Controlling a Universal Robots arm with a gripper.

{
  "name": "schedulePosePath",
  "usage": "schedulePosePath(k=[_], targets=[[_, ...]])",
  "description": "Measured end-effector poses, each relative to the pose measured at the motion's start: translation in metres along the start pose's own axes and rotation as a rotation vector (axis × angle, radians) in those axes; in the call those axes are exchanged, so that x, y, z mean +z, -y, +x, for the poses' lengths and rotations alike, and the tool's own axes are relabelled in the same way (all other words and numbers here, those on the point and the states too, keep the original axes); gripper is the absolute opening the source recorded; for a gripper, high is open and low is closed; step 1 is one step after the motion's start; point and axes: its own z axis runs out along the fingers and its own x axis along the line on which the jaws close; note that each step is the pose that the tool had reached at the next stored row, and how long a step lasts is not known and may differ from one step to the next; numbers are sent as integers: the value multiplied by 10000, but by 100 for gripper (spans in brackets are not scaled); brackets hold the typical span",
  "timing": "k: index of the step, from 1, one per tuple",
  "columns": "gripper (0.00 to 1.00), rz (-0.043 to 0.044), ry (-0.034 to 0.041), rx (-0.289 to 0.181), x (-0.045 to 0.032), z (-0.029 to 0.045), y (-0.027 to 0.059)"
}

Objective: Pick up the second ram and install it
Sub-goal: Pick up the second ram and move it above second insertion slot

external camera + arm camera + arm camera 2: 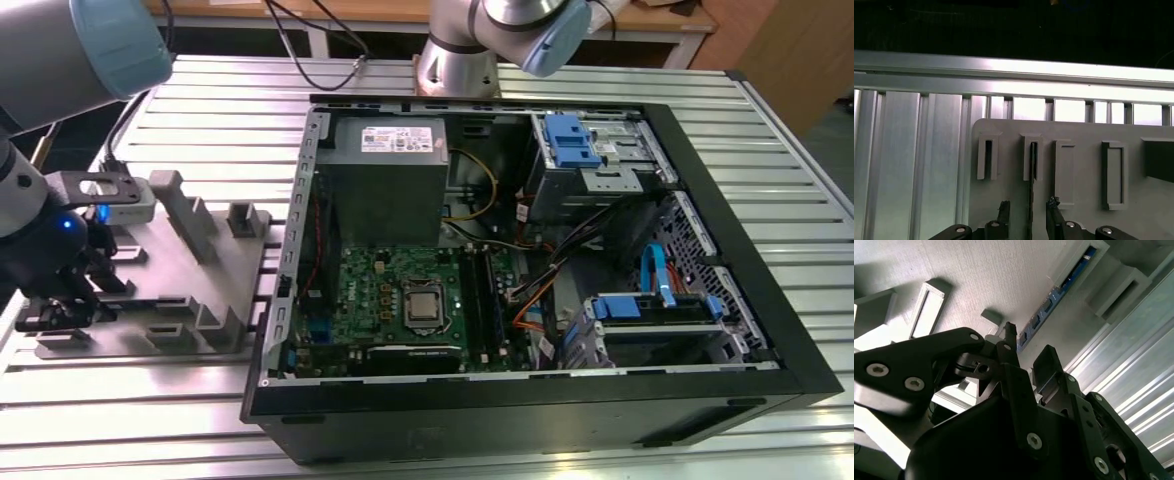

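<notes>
Slatted table, grey tray, end effector astride ram

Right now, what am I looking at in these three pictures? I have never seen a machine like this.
This is a robot arm ending in a two-fingered gripper. One picture comes from a camera off to the side. It shows an open computer case on a slatted metal table, with a grey tray beside it. The other two come from cameras riding on the arm's wrist. A memory stick stands on edge in a tray slot. The gripper is open, one finger on each side of the stick, holding nothing.
</notes>
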Motion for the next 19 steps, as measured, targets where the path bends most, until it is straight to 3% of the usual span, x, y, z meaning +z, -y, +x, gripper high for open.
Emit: schedulePosePath(k=[8, 14, 19], targets=[[39, 0, 0, 0, 3, -5, 0], [18, 0, 0, 0, 4, -7, 0], [18, -2, -1, 0, -1, -9, 0]])
